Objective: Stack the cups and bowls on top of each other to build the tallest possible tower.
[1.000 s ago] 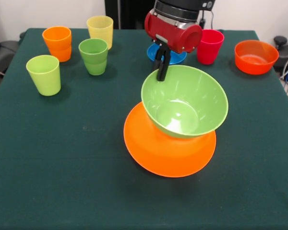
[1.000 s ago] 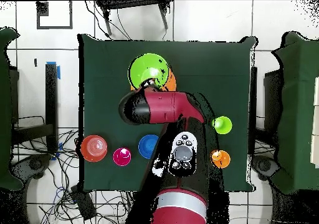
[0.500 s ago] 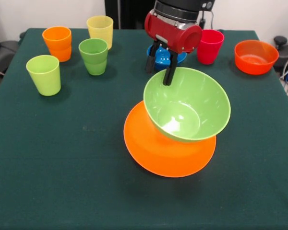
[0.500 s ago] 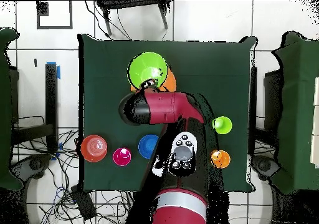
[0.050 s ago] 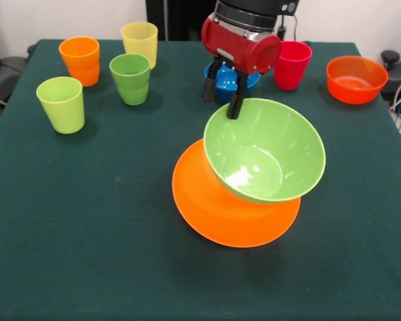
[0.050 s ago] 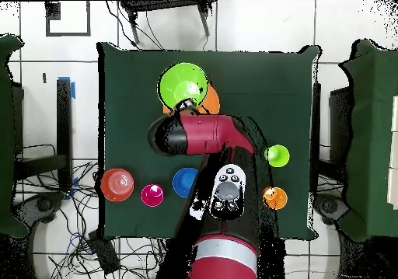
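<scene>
Resting tilted on the large orange bowl (image 5: 214,214), which lies upside down near the middle of the table (image 5: 87,234): the large light green bowl (image 5: 266,150), mouth up and leaning toward the near side, overhanging the orange piece on the right. These two form the tower so far.

End effector (image 5: 222,93): two black fingers (image 5: 237,99) spread apart, pointing down at the far rim of the green bowl; the right finger is at the rim, and contact cannot be told. Nothing is pinched between them. Red arm housing (image 5: 244,43) directly above.

Small blue bowl (image 5: 226,75): on the table just behind the end effector, partly hidden by it.

Red-pink cup (image 5: 293,64): upright, right of the arm, at the far side.

Small red-orange bowl (image 5: 356,79): mouth up, far right corner.

Far left group, all upright: orange cup (image 5: 80,60), pale yellow cup (image 5: 140,41), green cup (image 5: 130,78), lime green cup (image 5: 61,103). Green stands between yellow and lime; lime is nearest and furthest left.

Overhead view: green bowl (image 6: 183,85) covers most of the orange bowl (image 6: 211,101), with the arm (image 6: 202,134) reaching to it.
</scene>
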Controlling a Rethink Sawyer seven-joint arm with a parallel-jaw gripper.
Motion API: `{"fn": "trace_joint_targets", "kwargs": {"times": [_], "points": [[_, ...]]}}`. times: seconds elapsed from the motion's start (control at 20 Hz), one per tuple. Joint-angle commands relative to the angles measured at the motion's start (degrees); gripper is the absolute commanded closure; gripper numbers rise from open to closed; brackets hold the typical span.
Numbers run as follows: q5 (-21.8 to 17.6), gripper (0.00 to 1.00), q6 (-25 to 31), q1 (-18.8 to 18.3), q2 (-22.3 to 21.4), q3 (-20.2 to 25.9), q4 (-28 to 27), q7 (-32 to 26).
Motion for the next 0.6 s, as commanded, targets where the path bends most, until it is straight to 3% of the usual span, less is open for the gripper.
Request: {"fn": "trace_joint_targets", "kwargs": {"times": [0.05, 0.3, 0.6], "points": [[-3.70, 0.00, 4.01, 0.07, -0.56, 5.03, 0.98, -6.89], [-3.30, 0.00, 6.43, -0.42, -2.20, 5.72, 0.93, -8.37], [-4.25, 0.00, 6.45, 0.01, -0.81, 4.66, -0.28, -8.17]]}}
